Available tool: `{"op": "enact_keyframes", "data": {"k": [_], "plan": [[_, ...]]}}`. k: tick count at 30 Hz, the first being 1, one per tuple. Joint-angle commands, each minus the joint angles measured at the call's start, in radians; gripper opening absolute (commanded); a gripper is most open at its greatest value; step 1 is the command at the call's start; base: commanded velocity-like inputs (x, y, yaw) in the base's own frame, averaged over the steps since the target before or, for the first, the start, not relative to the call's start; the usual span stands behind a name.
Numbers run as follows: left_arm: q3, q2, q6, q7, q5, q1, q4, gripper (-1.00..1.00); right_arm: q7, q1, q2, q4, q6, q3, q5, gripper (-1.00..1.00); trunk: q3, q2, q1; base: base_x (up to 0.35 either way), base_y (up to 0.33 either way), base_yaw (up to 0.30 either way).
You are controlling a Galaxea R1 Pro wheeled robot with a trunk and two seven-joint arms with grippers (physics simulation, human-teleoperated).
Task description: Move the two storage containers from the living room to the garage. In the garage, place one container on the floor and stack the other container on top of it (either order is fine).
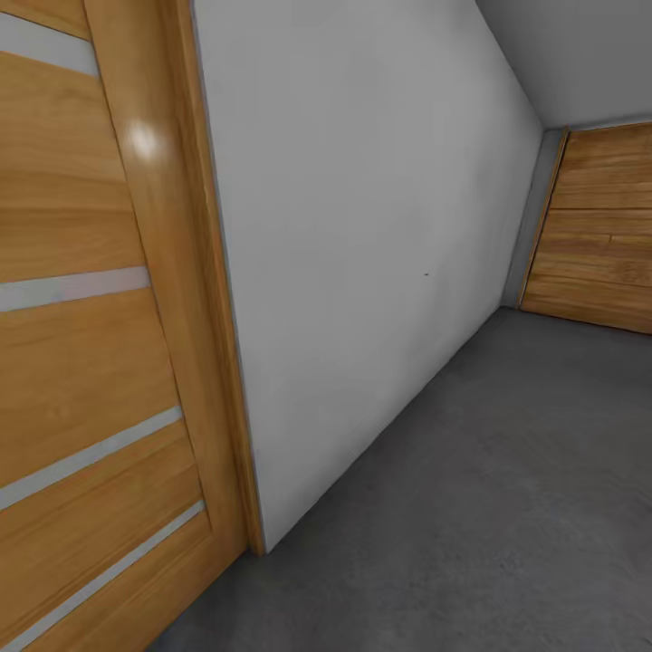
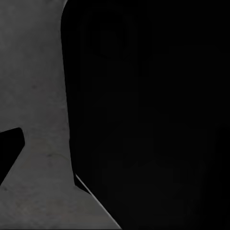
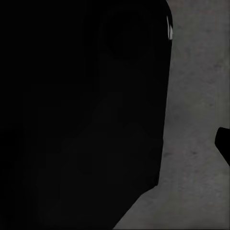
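Note:
I am in the garage, facing a white wall (image 1: 362, 272) that meets the dark grey concrete floor (image 1: 507, 507). The two storage containers are out of view, and so is the living room. In the left wrist view a large black shape (image 2: 153, 115) covers most of the picture, with grey floor (image 2: 33, 72) beside it and a small dark tip (image 2: 8, 151) at the edge. The right wrist view is alike: a black mass (image 3: 81, 115), floor (image 3: 196, 96) and a dark tip (image 3: 224, 143). Neither view lets me tell how the jaws stand.
A wood-panelled door with pale stripes (image 1: 91, 362) stands close on the left, its frame against the white wall. A second wood-panelled door (image 1: 598, 226) closes the far end on the right. The concrete floor runs along the wall toward it.

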Motion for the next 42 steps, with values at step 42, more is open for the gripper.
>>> {"op": "enact_keyframes", "data": {"k": [42], "plan": [[0.021,-0.020,-0.038,-0.002,0.075,-0.002,-0.061,1.00,0.003,-0.002,0.000,-0.004,-0.015,0.007,0.008,1.00,0.000,0.000,0.000,0.078,-0.119,0.034]]}}
